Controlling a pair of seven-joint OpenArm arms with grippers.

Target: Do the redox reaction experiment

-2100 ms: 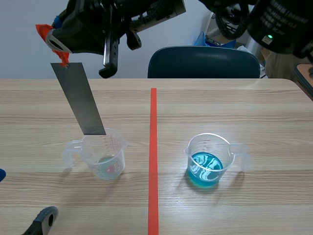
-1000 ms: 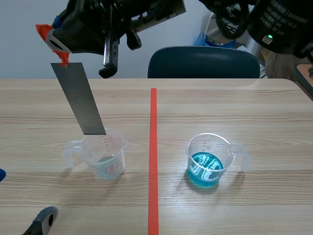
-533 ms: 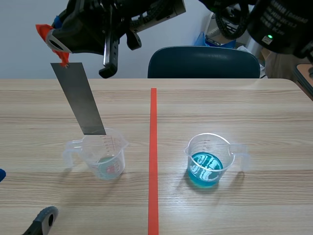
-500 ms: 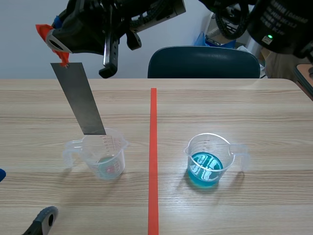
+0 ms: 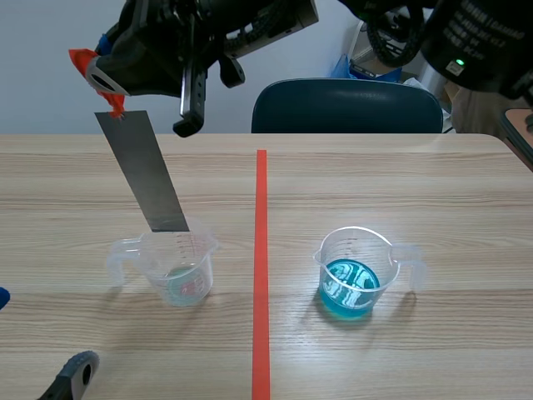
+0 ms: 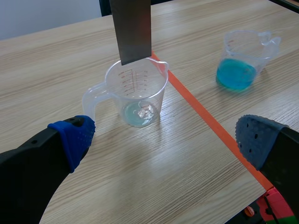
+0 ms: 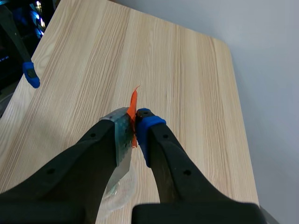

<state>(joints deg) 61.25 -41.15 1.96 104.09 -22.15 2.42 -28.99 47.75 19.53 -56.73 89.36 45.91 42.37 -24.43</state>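
Note:
A long grey metal strip hangs tilted, with an orange tape tab at its top. My right gripper, on the arm reaching across the top from the right, is shut on that tab. The strip's lower end sits just over the far rim of a clear beaker holding a little pale liquid. A second clear beaker with blue liquid stands right of the tape line. My left gripper is open, low near the table's front left, short of the clear beaker.
An orange-red tape line runs down the middle of the wooden table. A dark blue chair stands behind the far edge. One left finger shows at the front left corner.
The right gripper and the metal strip have shifted slightly right and down, bringing the strip's end closer to the clear beaker. Both beakers stay put.

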